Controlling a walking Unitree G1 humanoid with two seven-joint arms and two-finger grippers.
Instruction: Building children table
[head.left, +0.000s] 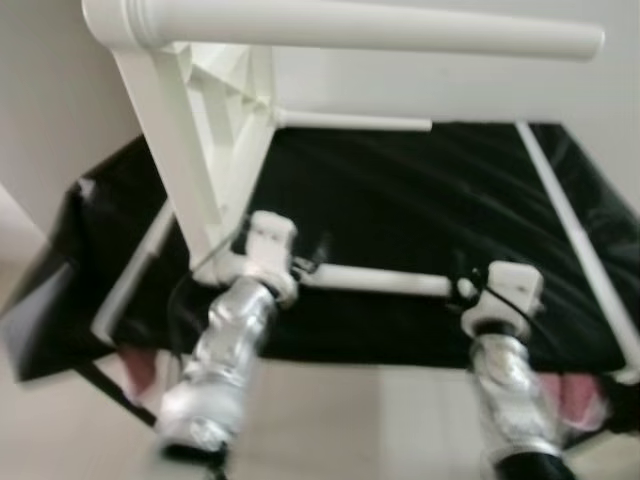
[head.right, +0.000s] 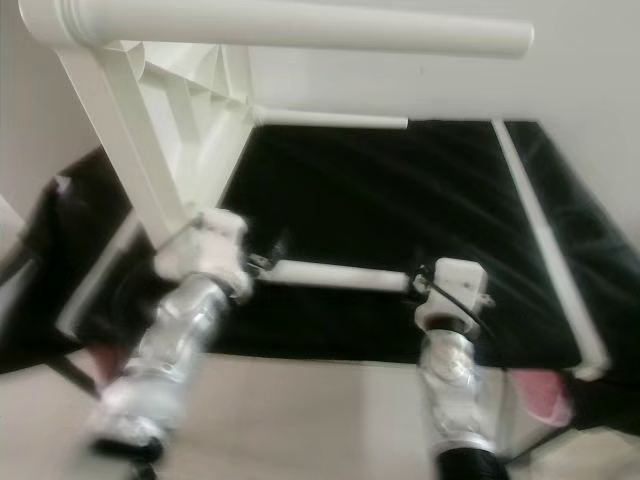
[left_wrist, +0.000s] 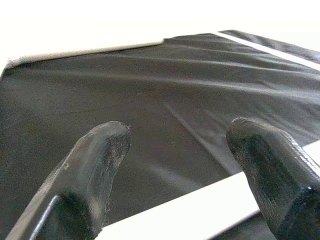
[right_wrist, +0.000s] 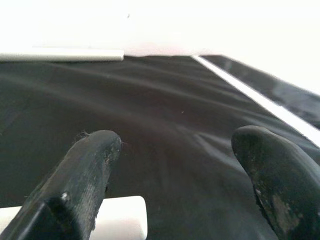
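White short rail (head.left: 375, 281) lies crosswise between the two arms, over the near edge of the black fabric panel (head.left: 420, 200), long axis running left to right. Left tool (left_wrist: 175, 170): fingers spread wide, rail passing between them, not clamped. Right tool (right_wrist: 172, 175): fingers spread wide, rail's end just beside one finger. Table frame (head.left: 215, 130) stands tilted at left. Left arm judged nearer.

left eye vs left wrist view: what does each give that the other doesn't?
Left eye view: the tipped-up white table frame, its thick leg across the top, and the silver left arm and right arm. Left wrist view: the left tool close up, fingers apart. Shared: the black sheet and the white rod near the tool.
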